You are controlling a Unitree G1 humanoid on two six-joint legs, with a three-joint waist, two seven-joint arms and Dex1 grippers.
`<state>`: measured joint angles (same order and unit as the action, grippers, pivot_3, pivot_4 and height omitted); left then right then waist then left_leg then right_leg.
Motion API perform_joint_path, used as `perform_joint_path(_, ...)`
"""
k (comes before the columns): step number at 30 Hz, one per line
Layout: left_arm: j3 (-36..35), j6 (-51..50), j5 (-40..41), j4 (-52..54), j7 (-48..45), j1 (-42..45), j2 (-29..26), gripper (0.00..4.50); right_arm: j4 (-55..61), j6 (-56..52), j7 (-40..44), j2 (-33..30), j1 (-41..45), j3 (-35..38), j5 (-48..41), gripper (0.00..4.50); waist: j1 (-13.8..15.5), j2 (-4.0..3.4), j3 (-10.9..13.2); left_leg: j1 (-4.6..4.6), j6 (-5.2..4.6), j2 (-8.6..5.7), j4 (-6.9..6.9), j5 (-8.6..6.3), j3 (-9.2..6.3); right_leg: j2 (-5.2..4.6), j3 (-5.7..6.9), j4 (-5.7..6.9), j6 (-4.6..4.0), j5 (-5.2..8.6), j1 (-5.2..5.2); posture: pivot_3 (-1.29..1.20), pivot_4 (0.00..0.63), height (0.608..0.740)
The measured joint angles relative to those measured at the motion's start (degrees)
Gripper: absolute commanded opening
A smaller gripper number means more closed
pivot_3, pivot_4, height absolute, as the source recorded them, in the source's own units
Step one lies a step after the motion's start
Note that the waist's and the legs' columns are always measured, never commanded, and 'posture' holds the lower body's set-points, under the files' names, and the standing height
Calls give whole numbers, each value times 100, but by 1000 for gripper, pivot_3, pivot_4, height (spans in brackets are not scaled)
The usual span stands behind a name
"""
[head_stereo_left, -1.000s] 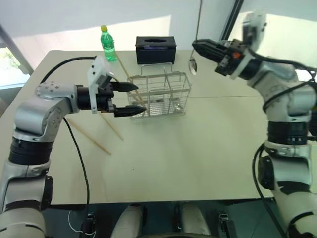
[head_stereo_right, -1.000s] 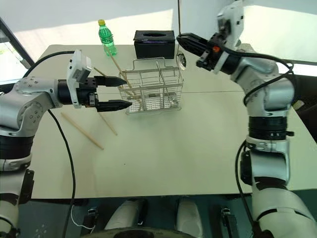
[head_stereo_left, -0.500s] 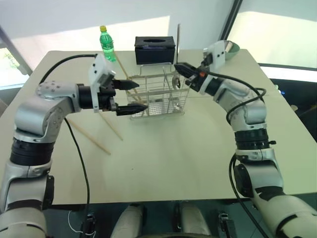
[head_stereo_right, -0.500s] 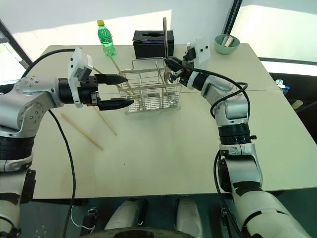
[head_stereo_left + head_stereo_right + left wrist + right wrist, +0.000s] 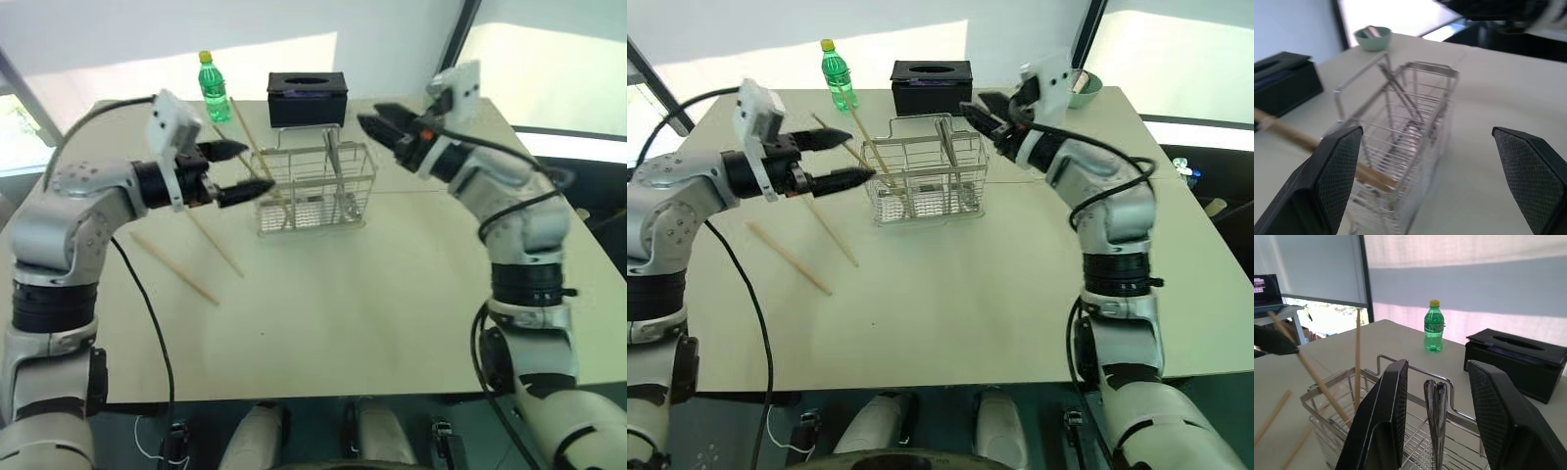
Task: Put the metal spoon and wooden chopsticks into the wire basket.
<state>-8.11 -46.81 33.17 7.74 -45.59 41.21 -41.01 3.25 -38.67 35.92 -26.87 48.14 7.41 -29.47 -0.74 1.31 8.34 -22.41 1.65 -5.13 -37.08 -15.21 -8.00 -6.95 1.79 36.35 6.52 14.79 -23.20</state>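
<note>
The wire basket (image 5: 315, 191) stands mid-table. The metal spoon (image 5: 333, 157) stands in it, handle up, leaning on the rim. In the right wrist view the spoon handle (image 5: 1435, 416) rises in the gap between my fingers (image 5: 1386, 416), touching neither. My right gripper (image 5: 370, 119) is open, just above and right of the basket. Two wooden chopsticks (image 5: 257, 157) lean out of the basket's left end. Two more chopsticks (image 5: 174, 266) lie on the table to its left. My left gripper (image 5: 253, 166) is open and empty beside the leaning sticks.
A black tissue box (image 5: 308, 98) stands behind the basket. A green bottle (image 5: 213, 88) is at the back left, and a pale green bowl (image 5: 1373, 36) at the back right. The near half of the table (image 5: 353, 313) is bare but for the two chopsticks on the left.
The right gripper brought the spoon down into the basket, opened and drew back to the right. The left gripper shifted left and turned a little.
</note>
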Motion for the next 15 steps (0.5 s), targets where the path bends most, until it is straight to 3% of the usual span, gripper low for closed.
perform_joint_path(4, -715, -806, -61, -312, 1634, 545, 428, 4500, 1132, -446, 930, -910, -196, 274, -889, 1931, 16, 14, -8, 1, -6, 3, 0, -4, -7, 5, 4, -6, 8, -1, 10, 0, 150, 661)
perform_joint_path(7, -1774, -1760, -514, -892, 3641, 1284, 985, 4500, 1920, -694, 1715, -1610, -847, 331, -1477, 1931, 10, 32, -19, 16, -10, 3, -2, -6, -7, 6, 5, -19, 23, -6, 33, 0, 150, 661)
perform_joint_path(10, -2609, -2469, -1183, -1443, 5235, 1482, 1352, 4500, 2225, -835, 1933, -1855, -1363, 333, -1689, 1931, -24, 32, -20, 40, -12, 3, 2, -8, 7, 3, -6, -19, 29, -7, 45, 0, 150, 661)
perform_joint_path(15, -3387, -3039, -1839, -1936, 6531, 1462, 2034, 4500, 2442, -838, 1745, -1802, -1693, 275, -1697, 1931, 53, 57, -25, 15, -3, 0, -6, -5, 1, 1, -5, -15, 31, -11, 25, 0, 150, 661)
